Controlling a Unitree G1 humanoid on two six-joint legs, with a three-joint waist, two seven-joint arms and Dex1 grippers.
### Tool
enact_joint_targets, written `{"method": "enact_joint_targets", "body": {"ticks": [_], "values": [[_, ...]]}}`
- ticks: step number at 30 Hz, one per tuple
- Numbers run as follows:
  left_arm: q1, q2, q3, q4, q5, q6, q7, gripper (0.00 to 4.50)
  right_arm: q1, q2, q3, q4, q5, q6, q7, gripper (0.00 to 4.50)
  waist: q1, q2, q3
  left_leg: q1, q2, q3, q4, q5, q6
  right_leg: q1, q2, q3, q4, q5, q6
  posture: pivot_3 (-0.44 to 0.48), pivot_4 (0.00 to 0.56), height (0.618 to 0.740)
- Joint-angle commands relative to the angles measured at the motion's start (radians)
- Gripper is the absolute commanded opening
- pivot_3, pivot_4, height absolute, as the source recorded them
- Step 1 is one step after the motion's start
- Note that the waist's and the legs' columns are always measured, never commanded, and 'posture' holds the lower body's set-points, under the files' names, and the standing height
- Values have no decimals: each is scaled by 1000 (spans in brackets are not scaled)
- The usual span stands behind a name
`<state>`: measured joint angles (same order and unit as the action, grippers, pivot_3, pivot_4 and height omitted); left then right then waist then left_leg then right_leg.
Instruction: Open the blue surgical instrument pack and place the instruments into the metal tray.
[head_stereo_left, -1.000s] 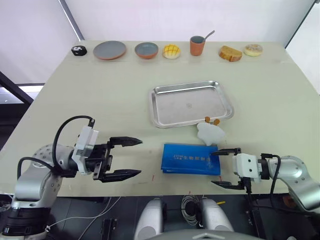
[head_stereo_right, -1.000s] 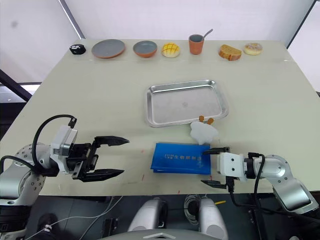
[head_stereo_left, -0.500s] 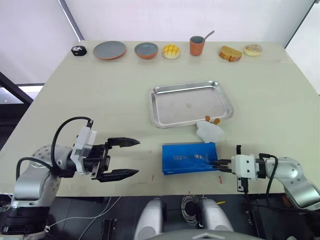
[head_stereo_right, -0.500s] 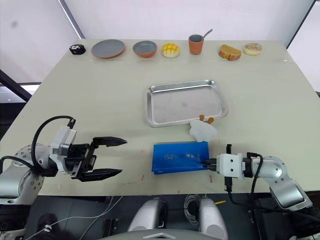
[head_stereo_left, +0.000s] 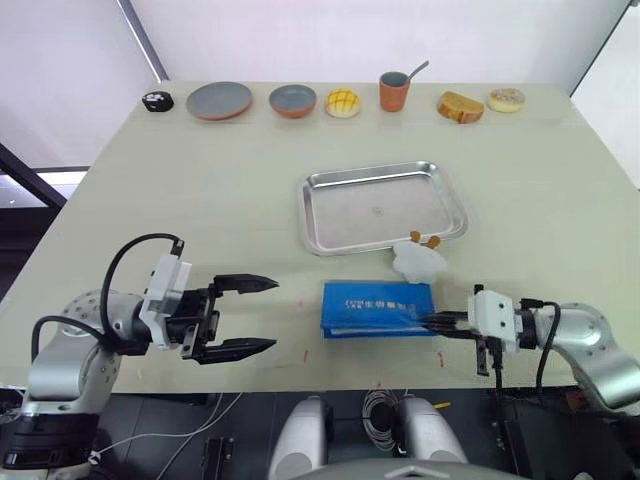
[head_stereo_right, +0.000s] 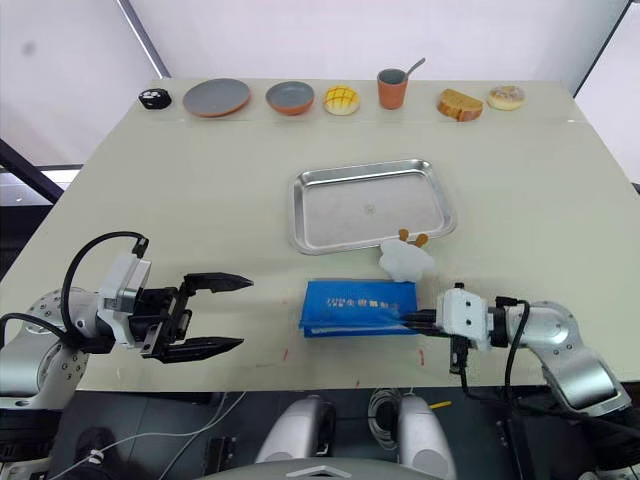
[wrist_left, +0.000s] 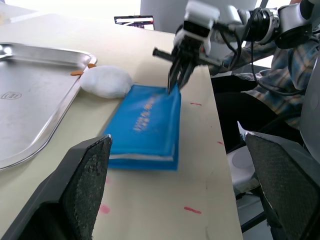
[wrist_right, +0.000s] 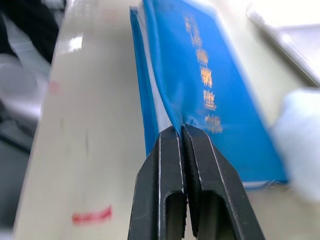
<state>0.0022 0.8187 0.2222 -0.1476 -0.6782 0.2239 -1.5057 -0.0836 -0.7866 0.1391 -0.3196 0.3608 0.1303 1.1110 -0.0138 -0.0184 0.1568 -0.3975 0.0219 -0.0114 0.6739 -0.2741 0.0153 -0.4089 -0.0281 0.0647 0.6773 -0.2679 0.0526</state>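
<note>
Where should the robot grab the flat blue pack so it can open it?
Probably the thin top flap at the blue pack's right end, coming in low from that side. The pack lies flat, so only its edges give a hold. The right gripper is shut there.

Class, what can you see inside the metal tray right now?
The metal tray holds no instruments; only its bare shiny base shows. The blue surgical instrument pack lies closed, nipped by the right pincer, its contents hidden.

Bright-blue pack (head_stereo_left: 377, 308) – pale print; shiny silver tray (head_stereo_left: 383, 207).
</note>
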Motion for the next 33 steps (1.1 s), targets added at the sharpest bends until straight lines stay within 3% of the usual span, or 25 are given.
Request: {"method": "enact_joint_targets", "body": {"ticks": [1, 7, 13, 22, 31, 33], "values": [[-8, -7, -10, 5, 12, -32, -17, 4500, -60, -31, -47, -90, 154, 175, 28, 51, 0, 0, 0, 0, 0, 0, 0, 0, 0, 0, 0, 0, 0, 0, 0, 0, 150, 740], [-18, -15, -21, 28, 22, -60, -21, 4500, -189, -82, -66, -106, 362, 459, 76, 51, 0, 0, 0, 0, 0, 0, 0, 0, 0, 0, -1, 0, 0, 0, 0, 0, 150, 740], [-76, -33, -55, 87, 50, -100, -35, 4500, -320, -72, -23, 46, 378, 583, 146, 51, 0, 0, 0, -1, 0, 0, 0, 0, 0, 0, -1, -1, 0, 0, 0, 0, 150, 740], [-174, -87, -149, 107, 105, -106, 0, 4500, -363, -26, 72, 260, 207, 457, 234, 51, -1, 0, 0, -2, -1, 0, 0, 0, 0, -1, -1, 0, 0, 0, 0, 0, 150, 740], [-283, -203, -231, 209, 156, -117, 50, 4500, -360, 26, 65, 288, 165, 426, 225, 51, -2, 0, 0, -1, 0, 0, 1, 0, 0, 0, 1, -1, 0, 0, 0, 0, 150, 740], [-321, -234, -255, 224, 152, -110, 42, 4001, -356, 31, 61, 280, 162, 428, 219, 0, -2, -1, 0, -1, -1, 0, 1, 0, 0, 0, 1, -1, 1, 0, 0, 0, 150, 740]]}}
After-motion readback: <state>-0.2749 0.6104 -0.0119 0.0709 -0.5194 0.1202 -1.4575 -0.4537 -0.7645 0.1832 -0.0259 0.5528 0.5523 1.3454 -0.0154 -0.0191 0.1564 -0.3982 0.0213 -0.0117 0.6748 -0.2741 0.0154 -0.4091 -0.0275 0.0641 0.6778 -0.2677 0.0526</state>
